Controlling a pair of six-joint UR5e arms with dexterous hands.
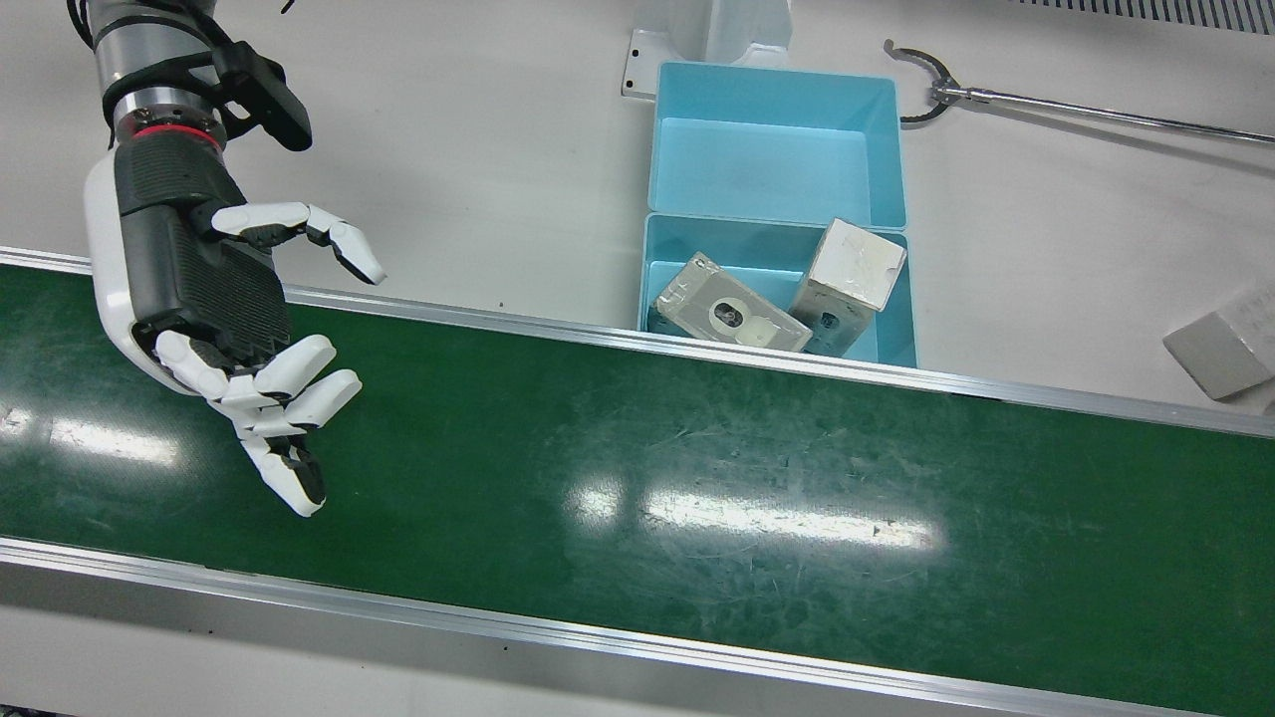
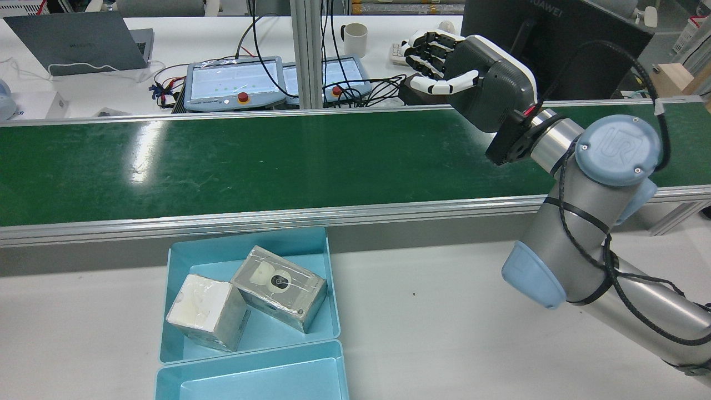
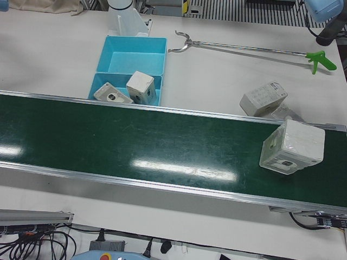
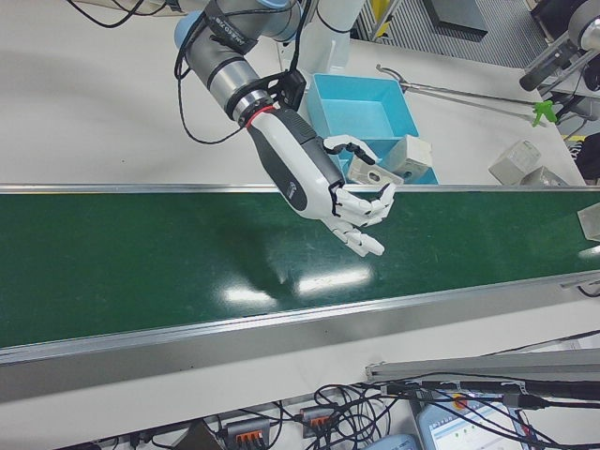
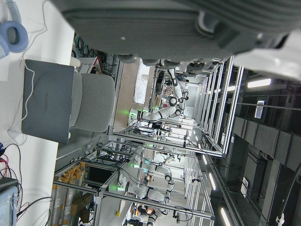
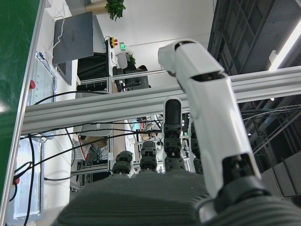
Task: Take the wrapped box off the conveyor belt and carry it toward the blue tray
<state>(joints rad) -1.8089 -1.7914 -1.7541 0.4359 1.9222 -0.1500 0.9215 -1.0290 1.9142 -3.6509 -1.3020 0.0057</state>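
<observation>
Going left to right across the front view, our right hand (image 1: 214,329) hangs over the near-left stretch of the green conveyor belt (image 1: 697,478), palm turned toward the belt's run, fingers spread and lightly curled, holding nothing. Further right, past the belt's far rail, sits the blue tray (image 1: 777,129); its nearer compartment already holds two wrapped boxes (image 1: 732,307), while the far compartment is bare. A reach-grabber tool (image 1: 1046,105) lies on the table beyond it.

The wrapped box (image 3: 293,146) we want shows whole only in the left-front view, on the belt at its far right end, well apart from the hand, with spare boxes (image 3: 264,98) on the table behind it.

Of our left hand (image 5: 188,28) we see only a dark palm from its own camera, but it is released.

In our judgement the step is waiting and lining up. To do it well, we should keep the fingers apart, hold the palm low and square to the box's face, and close only once the box sits fully between thumb and fingers. A corner grip on slick wrap would likely slip.
</observation>
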